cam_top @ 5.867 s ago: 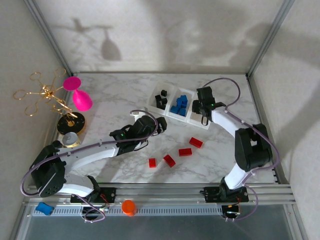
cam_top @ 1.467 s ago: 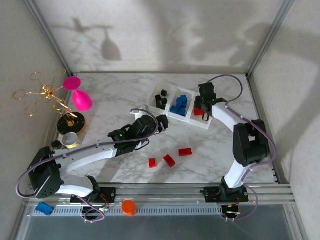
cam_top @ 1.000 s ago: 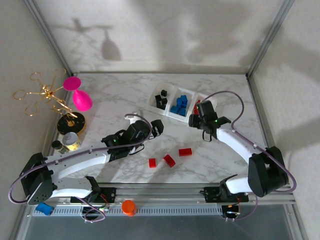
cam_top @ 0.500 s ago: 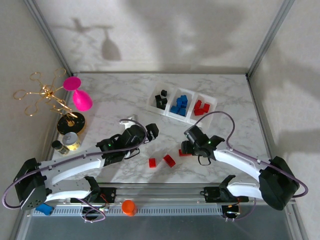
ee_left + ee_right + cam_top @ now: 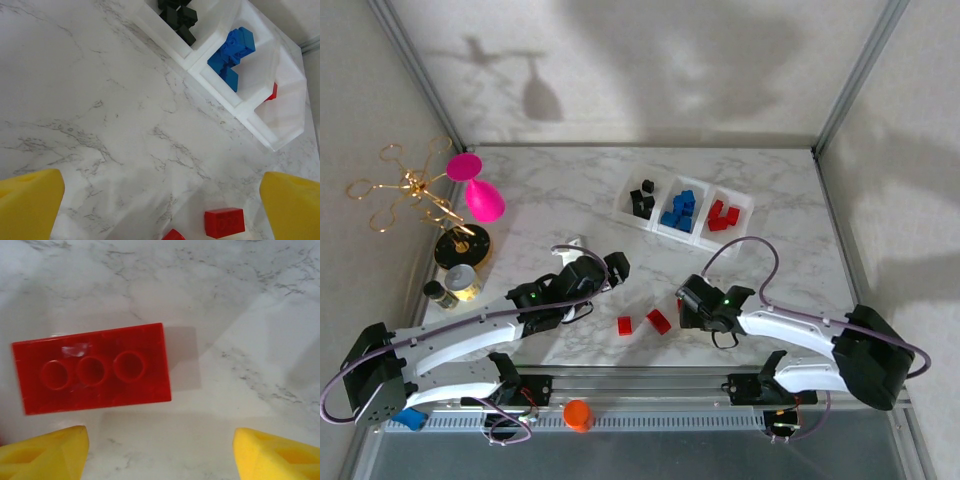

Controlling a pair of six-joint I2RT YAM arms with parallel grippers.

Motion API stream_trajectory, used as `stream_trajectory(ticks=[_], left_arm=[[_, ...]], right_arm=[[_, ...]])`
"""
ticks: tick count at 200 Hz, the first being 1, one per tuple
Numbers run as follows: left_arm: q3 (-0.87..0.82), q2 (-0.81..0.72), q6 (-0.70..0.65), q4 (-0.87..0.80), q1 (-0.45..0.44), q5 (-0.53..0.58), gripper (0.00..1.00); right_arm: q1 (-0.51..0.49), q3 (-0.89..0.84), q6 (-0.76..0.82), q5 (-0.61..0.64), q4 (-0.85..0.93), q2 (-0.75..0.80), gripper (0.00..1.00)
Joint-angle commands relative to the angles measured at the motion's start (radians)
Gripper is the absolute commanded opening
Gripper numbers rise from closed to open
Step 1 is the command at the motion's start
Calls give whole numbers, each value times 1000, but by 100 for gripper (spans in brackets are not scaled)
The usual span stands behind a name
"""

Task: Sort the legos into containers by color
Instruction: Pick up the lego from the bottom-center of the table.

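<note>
- Right wrist view has the red brick [image 5: 92, 369] lying flat on the marble table [image 5: 240, 300]. It sits just ahead of my right gripper [image 5: 160, 452], shifted toward the finger at the lower left.
- My right jaws stand well apart and grip nothing. Both yellow pads [image 5: 272, 452] are clear of the brick.
- I judge the step in hand is picking this brick up. Its long side runs along the line my fingers close on, and it looks about as long as my gap is wide.
- I would turn my wrist a quarter turn and close across the narrow width. Failing that, I would centre over it and open wider before dropping.
- I would come straight down and set the pads low on the side walls, since a nudge could skid it on the smooth marble.
- The brick is glossy red and oblong, with three round rings in a row on its upper face, so it probably lies underside up. A pale glint sits near one end.
- The tray [image 5: 192, 59] is well apart from here. Its end holding the sorted red bricks [image 5: 723, 215] looks like the place for this one.
- My left gripper [image 5: 160, 205] hovers wide open and empty, near a small red brick [image 5: 625, 325] and its neighbour [image 5: 658, 321].
</note>
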State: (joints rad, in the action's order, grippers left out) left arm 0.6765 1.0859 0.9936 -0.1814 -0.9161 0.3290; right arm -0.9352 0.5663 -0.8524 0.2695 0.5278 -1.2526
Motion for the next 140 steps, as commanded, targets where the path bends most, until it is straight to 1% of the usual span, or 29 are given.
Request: stream_trajectory(ticks=[1,30,49,92,116,140], left_arm=[[-10,-25,28,-31,5,39,100],[-13,-27,32,-29,5,44,100],[-7,-22,28,-24,5,45,100],[8,-1,16,-22,5,49,99],[16,7,13,-23,6,49,100],[17,6,12,-32,6,54,100]], right_arm=[[-10,38,3,79,-6,-53,79],[3,83,36,117,-29,-104,83],[39,92,88,96,-77,-130,84],[125,124,208,102,-152,-187,85],[170,134,259,51,-193,-210,79],[171,132,283,35,-195,-214,70]])
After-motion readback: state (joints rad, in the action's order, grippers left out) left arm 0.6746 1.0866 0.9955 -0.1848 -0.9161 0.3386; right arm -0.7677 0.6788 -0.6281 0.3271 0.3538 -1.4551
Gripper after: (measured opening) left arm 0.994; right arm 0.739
